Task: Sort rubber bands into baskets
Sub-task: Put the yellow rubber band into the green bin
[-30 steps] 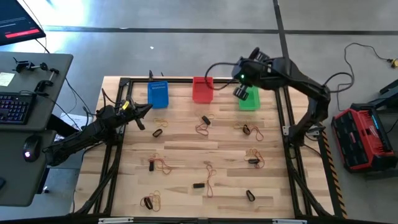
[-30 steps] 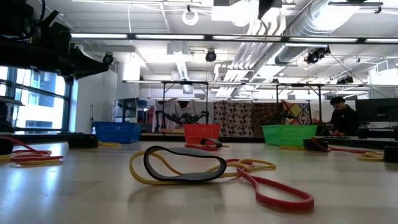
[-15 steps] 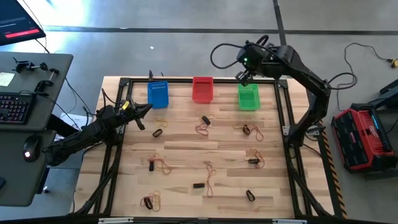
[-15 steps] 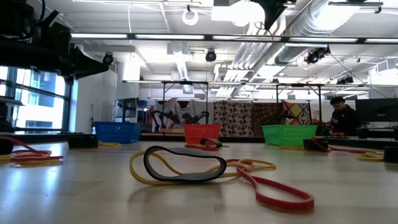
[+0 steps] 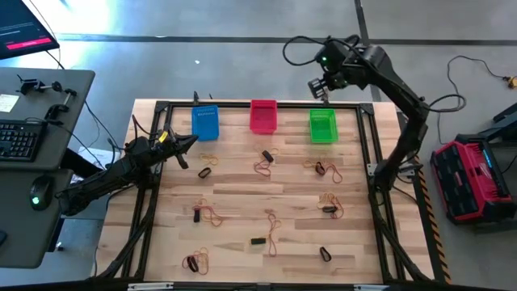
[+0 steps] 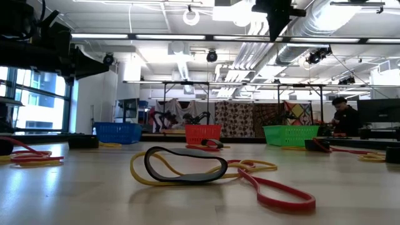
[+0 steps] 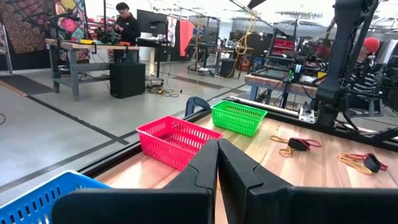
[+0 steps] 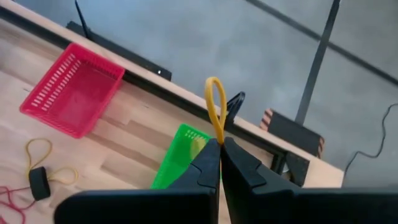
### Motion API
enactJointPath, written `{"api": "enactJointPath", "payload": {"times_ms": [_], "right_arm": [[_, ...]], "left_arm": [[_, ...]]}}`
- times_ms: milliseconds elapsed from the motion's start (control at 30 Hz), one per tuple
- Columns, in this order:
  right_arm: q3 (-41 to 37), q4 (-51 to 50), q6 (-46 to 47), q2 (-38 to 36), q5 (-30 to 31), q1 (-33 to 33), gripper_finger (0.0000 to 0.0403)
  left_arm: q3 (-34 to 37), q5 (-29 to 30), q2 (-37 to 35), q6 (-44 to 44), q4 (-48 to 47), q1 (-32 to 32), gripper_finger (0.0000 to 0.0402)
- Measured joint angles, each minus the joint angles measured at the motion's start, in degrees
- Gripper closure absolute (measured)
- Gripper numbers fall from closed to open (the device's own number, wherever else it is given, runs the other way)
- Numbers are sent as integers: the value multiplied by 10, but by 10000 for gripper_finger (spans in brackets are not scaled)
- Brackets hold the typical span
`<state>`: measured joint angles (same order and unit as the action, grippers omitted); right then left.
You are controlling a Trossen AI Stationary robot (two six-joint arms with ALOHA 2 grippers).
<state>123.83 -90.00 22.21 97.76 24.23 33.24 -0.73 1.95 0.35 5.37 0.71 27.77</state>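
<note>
From above, the light wooden slatted worktop (image 5: pixel 242 194) has three little plastic mesh baskets lined up along its far edge: blue basket (image 5: pixel 205 123), red basket (image 5: pixel 263 116), green basket (image 5: pixel 322 125). Loose rubber bands (image 5: pixel 264 164) in red, yellow and black are scattered in small clumps all over the wood. The right claw (image 5: pixel 318 87) is up high just past the far edge, near the green basket, and the left claw (image 5: pixel 182 139) is held above the wood at the left side next to the blue one. From worktop level you get a big close-up of a tangle with a thick black loop (image 6: pixel 185 165), a yellow loop (image 6: pixel 253 165) and a red loop (image 6: pixel 275 191) lying flat, with the three baskets way off at the back and a person (image 6: pixel 343 117) at a bench in the room behind. The left wrist camera shows its fingers (image 7: pixel 202 168) pressed together with nothing between them, red and green baskets ahead. The right wrist camera shows its fingers (image 8: pixel 208 168) pinching a thin yellow rubber band (image 8: pixel 215 112), which sticks up as a narrow loop above the tips, green basket below it.
</note>
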Motion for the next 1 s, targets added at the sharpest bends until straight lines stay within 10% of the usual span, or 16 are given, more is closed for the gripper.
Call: {"api": "enactJointPath", "payload": {"times_ms": [633,1000], "right_arm": [[-8,3,27,92,-98,60,403],[-265,84,49,57,-161,100,403]], "left_arm": [[0,0,0,0,0,0,398],[0,0,0,0,0,0,398]]}}
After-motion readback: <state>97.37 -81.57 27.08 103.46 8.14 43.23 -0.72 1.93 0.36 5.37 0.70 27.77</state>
